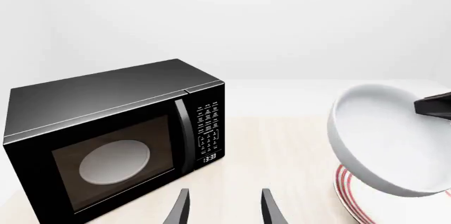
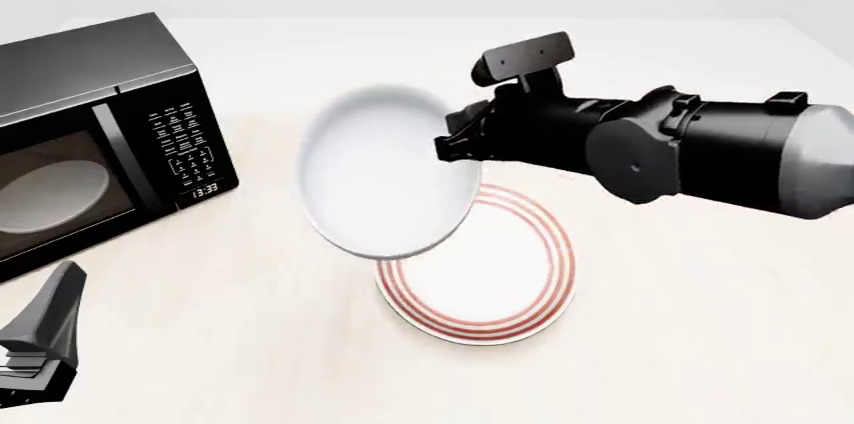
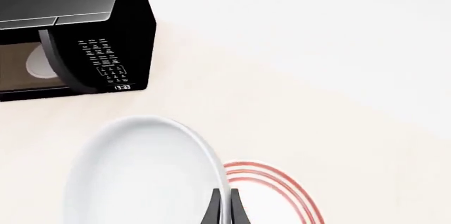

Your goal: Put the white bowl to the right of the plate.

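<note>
— Right gripper [image 3: 224,207]?
— Pinched on the bowl [image 2: 384,170] rim, holding it tilted in the air at frame centre, above the plate's [image 2: 491,279] upper-left edge.
— Left gripper [image 1: 224,208]?
— Spread apart, holding nothing, lower left, just below the microwave [image 2: 94,134] at the left edge.

Count, front view: one white bowl [image 2: 380,169], centre of frame; one plate [image 2: 497,284] with red rings, lower centre; one black microwave [image 2: 100,134], left edge; one pale round dish [image 2: 47,196] behind the microwave window; two arms with one gripper each, the right gripper [image 2: 454,144] at centre and the left gripper [image 2: 40,349] at lower left; one table [image 2: 694,324]; total two round white dishes on open view, plus one inside the oven.
</note>
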Robot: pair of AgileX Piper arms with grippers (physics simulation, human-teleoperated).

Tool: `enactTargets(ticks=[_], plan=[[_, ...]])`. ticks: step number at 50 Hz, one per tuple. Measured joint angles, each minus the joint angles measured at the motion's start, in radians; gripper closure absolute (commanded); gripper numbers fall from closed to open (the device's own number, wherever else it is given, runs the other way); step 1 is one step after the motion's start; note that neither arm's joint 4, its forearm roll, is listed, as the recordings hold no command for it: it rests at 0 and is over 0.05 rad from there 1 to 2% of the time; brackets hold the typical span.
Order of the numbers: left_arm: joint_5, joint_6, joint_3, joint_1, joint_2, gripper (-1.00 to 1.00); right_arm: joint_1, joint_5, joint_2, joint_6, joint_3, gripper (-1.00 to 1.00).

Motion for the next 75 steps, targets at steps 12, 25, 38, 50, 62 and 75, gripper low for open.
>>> enactTargets(ticks=[12,25,38,50,62,75], plan=[[0.0,0.0,0.0,0.0,0.0,-1.0,-0.127,-0.019,-0.113,0.01,0.109,1.0],[0.0,0.0,0.0,0.0,0.0,-1.0,-0.263,-0.05,-0.232,0.043,0.235,1.0],[0.0,0.0,0.0,0.0,0.0,-1.0,-0.417,-0.069,-0.345,0.078,0.351,1.0],[0.0,0.0,0.0,0.0,0.0,-1.0,-0.553,-0.1,-0.384,0.097,0.426,1.0],[0.0,0.0,0.0,0.0,0.0,-1.0,-0.659,-0.119,-0.389,0.105,0.466,1.0],[0.0,0.0,0.0,0.0,0.0,-1.0,-0.747,-0.174,-0.332,0.125,0.491,1.0]])
